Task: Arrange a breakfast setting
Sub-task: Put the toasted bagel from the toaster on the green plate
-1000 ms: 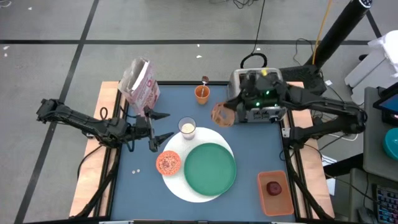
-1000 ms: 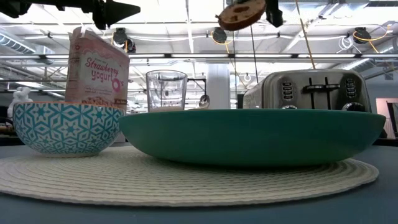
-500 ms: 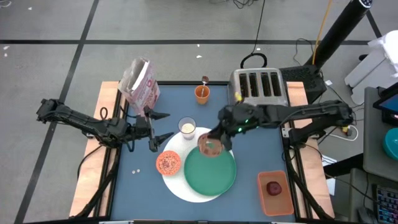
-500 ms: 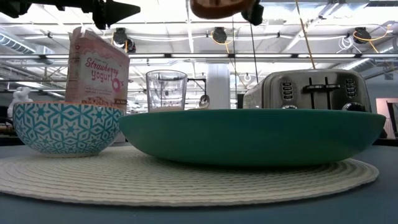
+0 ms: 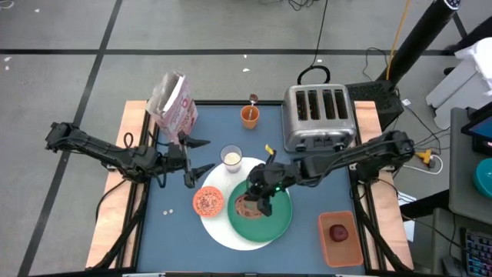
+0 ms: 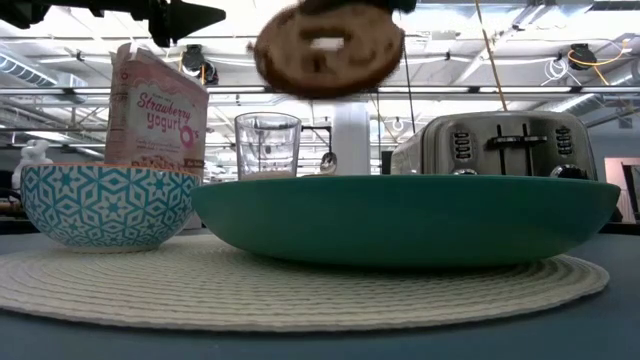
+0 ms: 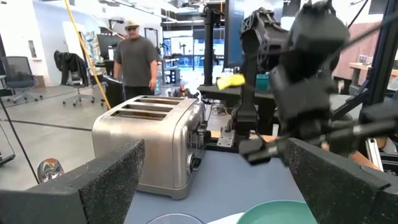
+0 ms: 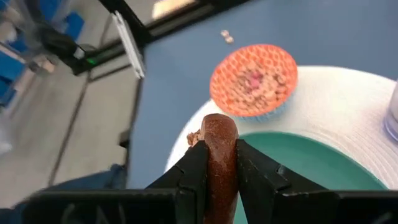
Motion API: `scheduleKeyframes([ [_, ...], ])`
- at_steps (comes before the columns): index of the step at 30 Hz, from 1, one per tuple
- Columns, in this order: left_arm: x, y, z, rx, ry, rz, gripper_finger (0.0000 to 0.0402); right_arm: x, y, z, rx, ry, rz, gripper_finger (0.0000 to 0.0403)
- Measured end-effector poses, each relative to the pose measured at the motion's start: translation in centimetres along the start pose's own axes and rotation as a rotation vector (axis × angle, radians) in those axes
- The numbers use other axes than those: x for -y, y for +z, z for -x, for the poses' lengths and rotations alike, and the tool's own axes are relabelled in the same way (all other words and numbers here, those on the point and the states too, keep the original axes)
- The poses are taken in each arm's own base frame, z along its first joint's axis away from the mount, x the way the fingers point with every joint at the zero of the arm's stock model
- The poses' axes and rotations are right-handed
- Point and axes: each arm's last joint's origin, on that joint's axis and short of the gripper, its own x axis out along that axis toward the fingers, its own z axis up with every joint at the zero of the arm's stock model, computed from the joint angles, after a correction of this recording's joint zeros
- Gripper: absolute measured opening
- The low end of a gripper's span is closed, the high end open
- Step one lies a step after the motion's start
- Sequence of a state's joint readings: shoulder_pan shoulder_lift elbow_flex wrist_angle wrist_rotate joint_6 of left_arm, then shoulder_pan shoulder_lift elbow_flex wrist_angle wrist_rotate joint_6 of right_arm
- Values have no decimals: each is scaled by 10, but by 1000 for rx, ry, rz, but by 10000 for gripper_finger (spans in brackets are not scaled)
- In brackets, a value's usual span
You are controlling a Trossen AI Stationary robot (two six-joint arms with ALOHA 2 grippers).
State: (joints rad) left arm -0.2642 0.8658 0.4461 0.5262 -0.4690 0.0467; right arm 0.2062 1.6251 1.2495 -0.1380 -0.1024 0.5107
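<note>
High view: bagel [image 5: 247, 205] carried from toaster [image 5: 318, 117] down to green plate [image 5: 260, 209], held at plate's 9 o'clock, clamped by right gripper [image 5: 254, 205]. Left gripper [image 5: 201, 156] unmoved, fingers spread, at 9 o'clock of milk glass [image 5: 231, 158].

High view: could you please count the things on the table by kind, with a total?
Food: 3 – bagel, fruit, cereal box
Dishes: 5 – plate, bowl, glass, cup, spoon
Appliance: 1 – toaster
Mat and tray: 2
Total: 11
</note>
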Motion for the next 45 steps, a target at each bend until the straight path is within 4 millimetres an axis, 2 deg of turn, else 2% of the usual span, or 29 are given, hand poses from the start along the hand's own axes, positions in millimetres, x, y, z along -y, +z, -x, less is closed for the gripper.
scheduleKeyframes([
  [10, 0, 0, 0, 0, 0, 3, 392, 17, -21, -41, -100, -54, -13, 68],
  [18, 0, 0, 0, 0, 0, 3, 392, 22, -30, -58, -119, -60, -13, 68],
  [38, 0, 0, 0, -1, 0, 2, 392, 23, -31, -59, -131, -67, -13, 69],
  [45, 0, 0, 0, -1, 0, 2, 392, 24, -33, -58, -150, -78, -14, 97],
])
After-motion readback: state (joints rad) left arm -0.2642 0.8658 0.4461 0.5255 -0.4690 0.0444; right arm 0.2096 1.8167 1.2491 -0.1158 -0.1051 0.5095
